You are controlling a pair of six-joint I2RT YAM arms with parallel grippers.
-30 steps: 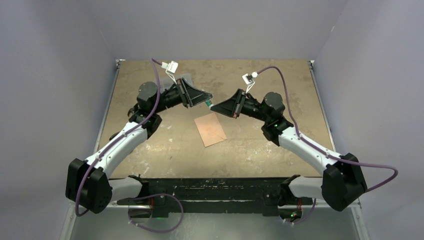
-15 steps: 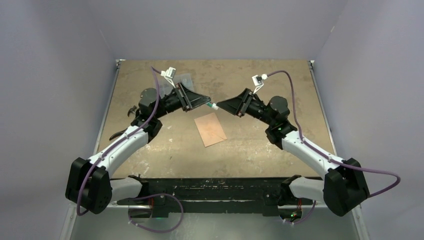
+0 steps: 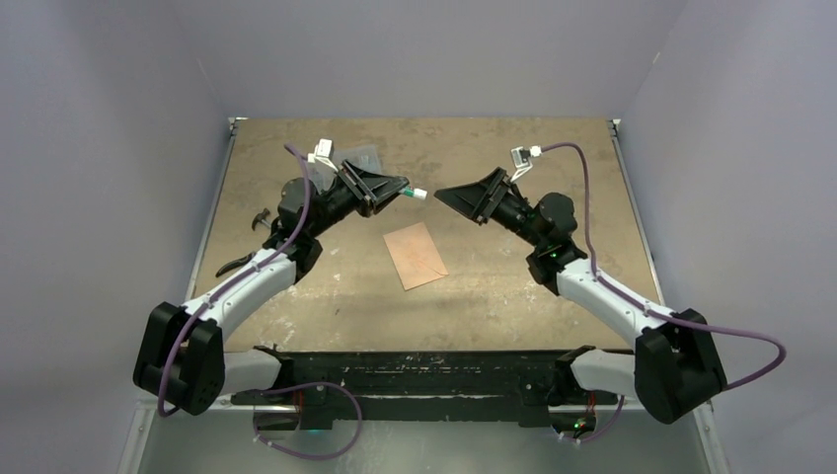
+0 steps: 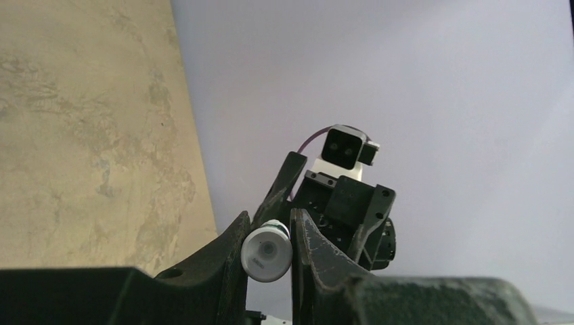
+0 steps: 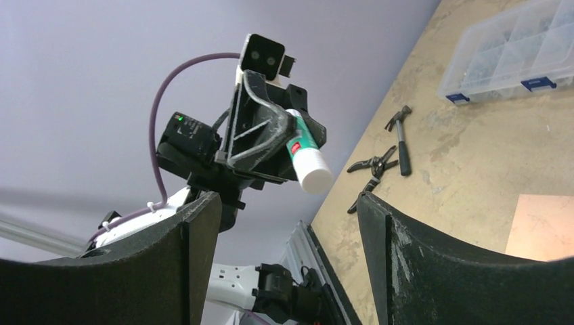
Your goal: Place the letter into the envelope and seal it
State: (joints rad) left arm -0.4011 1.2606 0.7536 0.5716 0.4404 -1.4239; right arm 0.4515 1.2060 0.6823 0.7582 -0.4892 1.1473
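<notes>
On the table's middle lies the salmon envelope (image 3: 416, 255), flat, its flap lines faintly visible; a corner of it shows in the right wrist view (image 5: 545, 227). The letter is hidden or out of view. My left gripper (image 3: 403, 195) hangs above the table behind the envelope, shut on a glue stick (image 4: 267, 252) with a white end and green label (image 5: 308, 159). My right gripper (image 3: 439, 195) faces it from the right, a small gap away, open with nothing between its fingers (image 5: 379, 223).
A clear plastic compartment box (image 5: 514, 51) sits at the back left of the table. A small hammer (image 5: 401, 139) and pliers (image 5: 372, 166) lie near the left edge. Grey walls close in the table on three sides.
My right gripper opened, let go of the glue stick's white end and drew back to the right. My left gripper moved slightly back and left, keeping the stick.
</notes>
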